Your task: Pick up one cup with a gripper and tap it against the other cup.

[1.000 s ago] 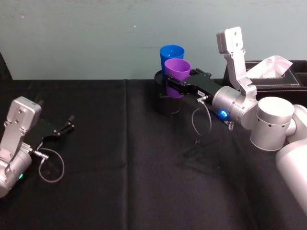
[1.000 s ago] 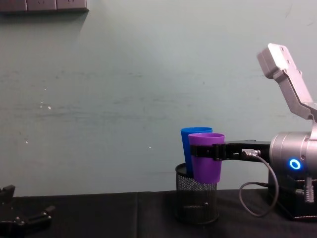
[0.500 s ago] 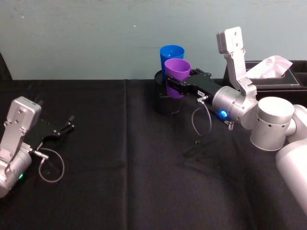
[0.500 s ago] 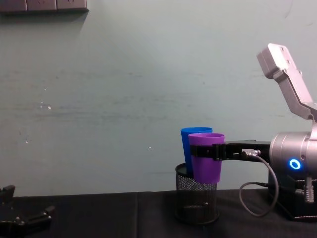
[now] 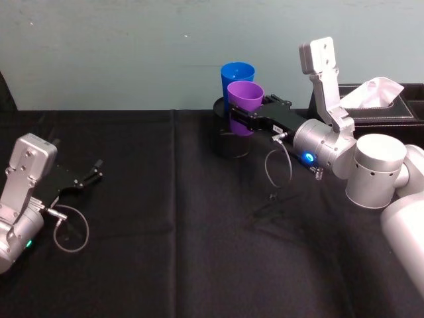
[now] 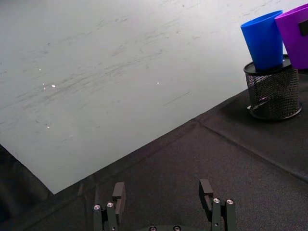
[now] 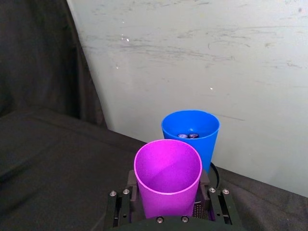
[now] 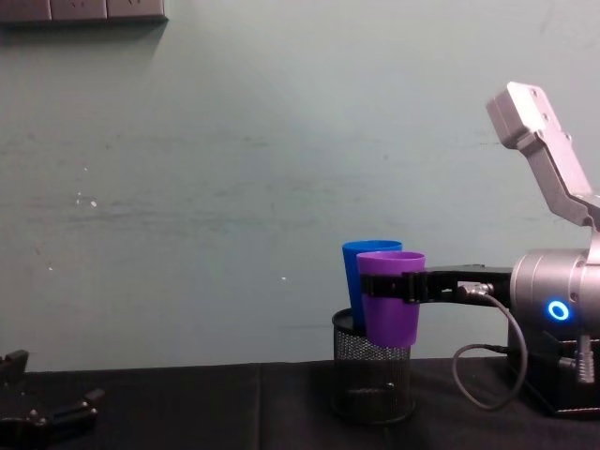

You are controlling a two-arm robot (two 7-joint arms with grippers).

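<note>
Gripping the purple cup (image 5: pixel 244 106) around its wall, right hand (image 5: pixel 246 116) clamped on it from both sides and held aloft above the black mesh pen holder (image 5: pixel 230 138) at the far middle of the black-draped worktop (image 5: pixel 172 225). Purple cup upright, mouth open to the ceiling, hanging clear of the worktop and just in front of the blue cup (image 5: pixel 236 81), seated upright on top of the mesh holder. Seen side-on from the chest, purple cup (image 8: pixel 391 295) overlapping the blue cup (image 8: pixel 367 258), rims nearly level, blue one slightly higher; whether the two walls actually meet, cannot tell. From the right wrist, purple cup (image 7: pixel 167 177) framed between black fingers (image 7: pixel 120 206), blue cup (image 7: pixel 190 136) directly behind and very close, two small dark objects lying in its bottom. Silver-grey right arm (image 5: pixel 328 149) reaching in from the right with a blue light ring glowing at the wrist, cable looped beneath. Black tissue box (image 5: pixel 379 106) with white tissue poking out, standing at the far right edge behind that arm. Left hand (image 5: pixel 87 177) parked low at the near left of the worktop, well apart from both cups, fingers spread and grasping nothing. From the left wrist, those fingers (image 6: pixel 207 194) wide apart over bare cloth, mesh holder (image 6: pixel 272 91) and both cups far off against the pale green wall (image 5: pixel 132 46).
</note>
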